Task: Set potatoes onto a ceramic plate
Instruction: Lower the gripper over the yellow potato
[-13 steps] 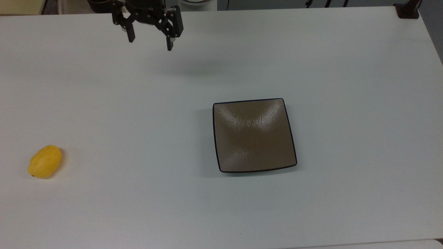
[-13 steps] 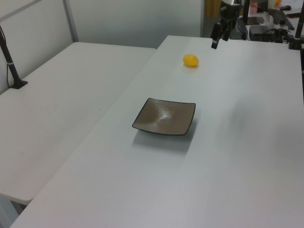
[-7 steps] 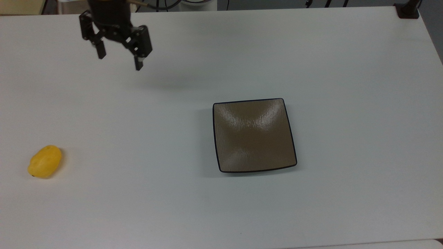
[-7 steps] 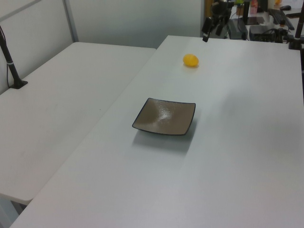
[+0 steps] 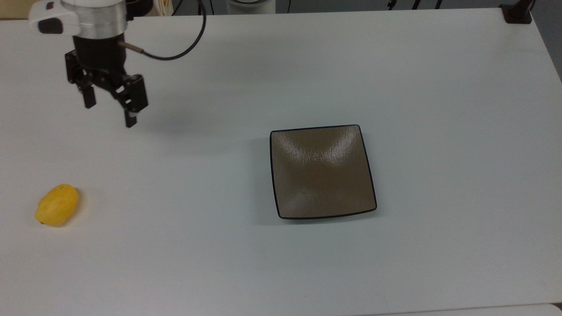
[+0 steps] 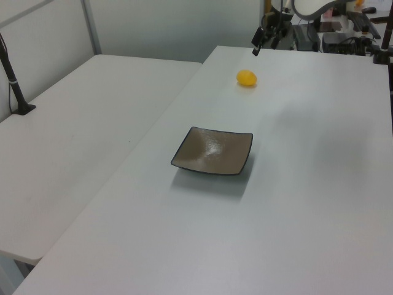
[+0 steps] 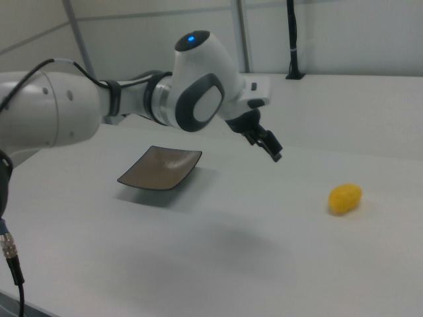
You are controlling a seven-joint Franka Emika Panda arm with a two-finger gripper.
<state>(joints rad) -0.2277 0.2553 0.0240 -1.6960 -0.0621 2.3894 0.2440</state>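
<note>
The yellow potato (image 5: pixel 57 205) lies on the white table near the top view's left edge, by itself. The square brown ceramic plate (image 5: pixel 322 171) sits empty near the middle of the table. My gripper (image 5: pixel 110 115) hangs open above the table with nothing between its fingers, up-right of the potato in the top view and well left of the plate. In the left view the potato (image 6: pixel 247 78) lies beyond the plate (image 6: pixel 213 151), with the gripper (image 6: pixel 258 47) above and behind it. The right view shows the gripper (image 7: pixel 272 150) in the air between the plate (image 7: pixel 160 168) and the potato (image 7: pixel 345 198).
A black clamp post (image 5: pixel 518 12) stands at the table's far right corner in the top view. A second white table (image 6: pixel 73 129) adjoins on the left view's left, with a black post (image 6: pixel 15 86) on it. A black cable (image 5: pixel 184 48) loops from the wrist.
The gripper has moved steadily toward the top view's left and down the picture, closing on the potato. It stays open. Potato and plate have not moved.
</note>
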